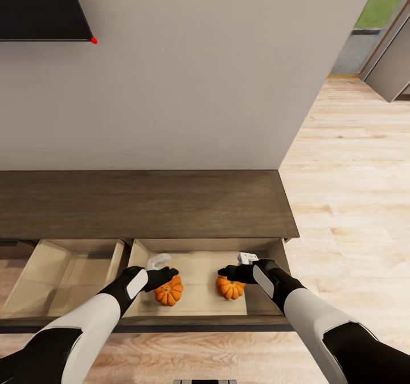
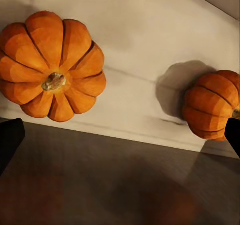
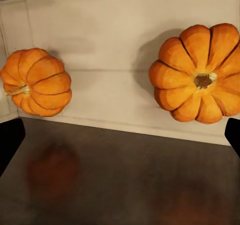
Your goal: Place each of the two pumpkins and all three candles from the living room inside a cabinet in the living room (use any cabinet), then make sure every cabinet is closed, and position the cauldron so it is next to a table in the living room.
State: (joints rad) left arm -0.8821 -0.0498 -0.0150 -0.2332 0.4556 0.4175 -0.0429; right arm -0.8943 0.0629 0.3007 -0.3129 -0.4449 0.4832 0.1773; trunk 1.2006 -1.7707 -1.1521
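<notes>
Two claws (image 1: 171, 273) (image 1: 226, 271) above two pumpkins (image 1: 168, 293) (image 1: 230, 287); two drawers (image 1: 57, 270) open

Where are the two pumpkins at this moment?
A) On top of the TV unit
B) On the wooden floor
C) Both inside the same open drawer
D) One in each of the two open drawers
C: the left pumpkin and the right pumpkin both sit on the pale floor of the open right-hand drawer.

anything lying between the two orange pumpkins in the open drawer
Nothing: only the drawer's bare pale wood floor separates the left ribbed orange pumpkin from the right one, shown in the head view and both wrist views.
</notes>
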